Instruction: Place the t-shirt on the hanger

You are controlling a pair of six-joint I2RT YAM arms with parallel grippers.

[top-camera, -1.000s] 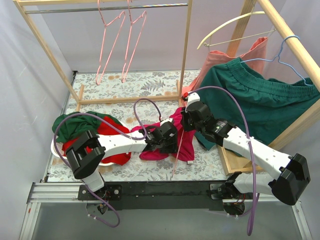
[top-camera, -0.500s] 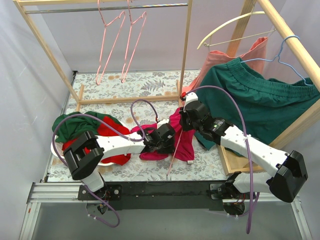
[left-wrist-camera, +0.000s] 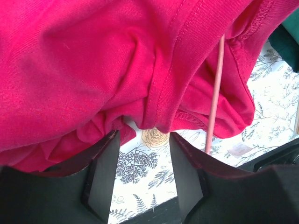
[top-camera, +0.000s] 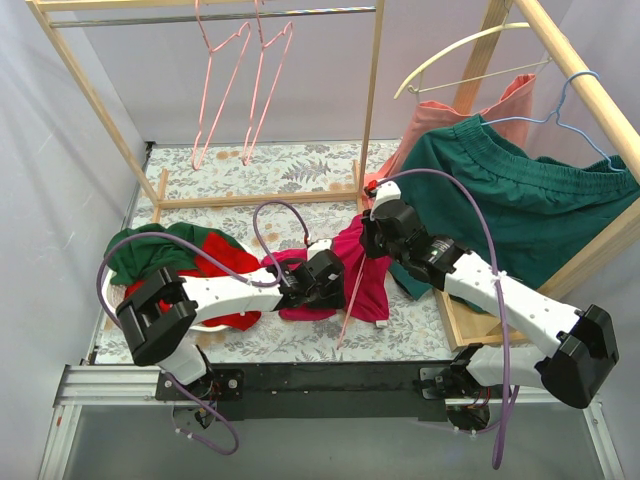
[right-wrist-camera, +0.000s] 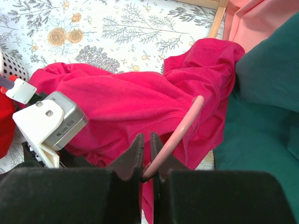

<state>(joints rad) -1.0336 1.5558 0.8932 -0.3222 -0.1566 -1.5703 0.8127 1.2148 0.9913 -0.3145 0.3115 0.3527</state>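
Top view: since a second ago the left arm's elbow is swinging toward the frame's left edge, and the hanger's (top-camera: pixel 350 300) lower tip is drifting left. The t-shirt (top-camera: pixel 370 290) is lying bunched at centre frame, draped around the wire.

Left wrist view: left gripper (left-wrist-camera: pixel 144 140) is sitting with jaws apart, a hem fold hanging just above the tips, nothing pinched. I'd say we're threading the hanger into the shirt. Next move needs that hem pinched and pulled over the wire.

Right wrist view: right gripper (right-wrist-camera: pixel 146 163) is clamping the hanger wire at bottom centre. Fabric is hiding the hook and far shoulder, so I can't tell whether the wire is inside the neck.
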